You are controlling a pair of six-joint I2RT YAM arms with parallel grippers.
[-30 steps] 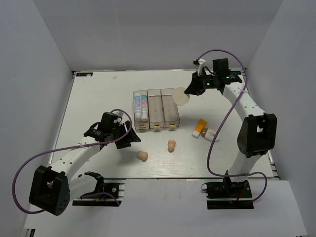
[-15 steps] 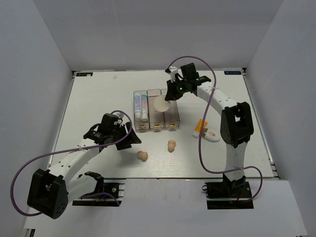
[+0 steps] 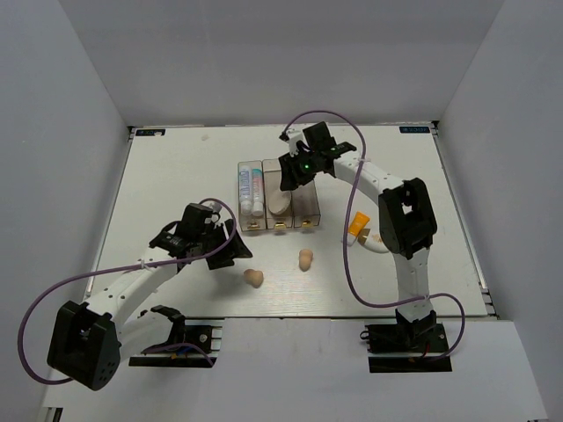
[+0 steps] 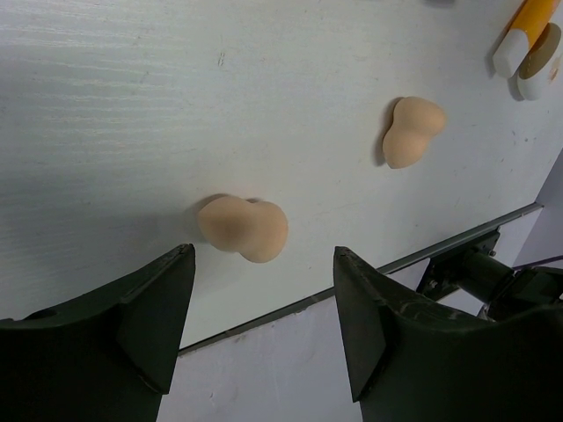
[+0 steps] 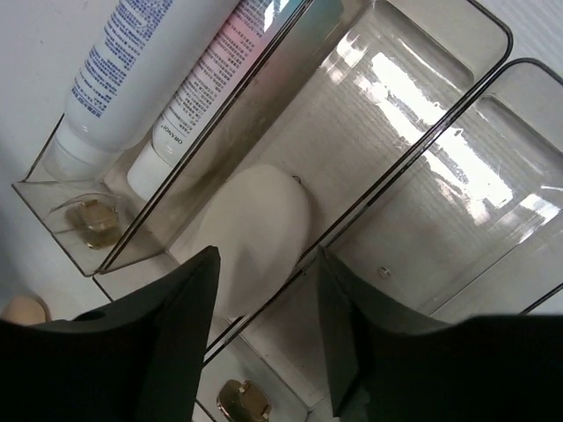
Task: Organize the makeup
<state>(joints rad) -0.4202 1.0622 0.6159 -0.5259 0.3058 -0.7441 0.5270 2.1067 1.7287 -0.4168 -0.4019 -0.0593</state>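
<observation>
My right gripper (image 3: 290, 173) hangs open over the clear box (image 3: 307, 214), and the round cream puff (image 5: 259, 230) lies free in the middle compartment just past its fingers. Two white tubes (image 3: 251, 188) lie in the left compartment. My left gripper (image 4: 261, 290) is open and low over the table, with one beige sponge (image 4: 244, 228) just ahead of its fingertips. The second sponge (image 3: 305, 258) lies further right. The orange-white tube (image 3: 356, 226) and the white oval pad (image 3: 376, 240) sit on the table right of the box.
The right compartment (image 5: 457, 176) of the box holds nothing. Small gold knobs (image 5: 240, 400) line the box's near end. The table's front edge (image 4: 440, 246) runs close in front of the nearer sponge.
The right arm swung left from the back right, carrying the puff over the box, then opened; the puff now lies in the middle compartment. The left arm has barely moved.
</observation>
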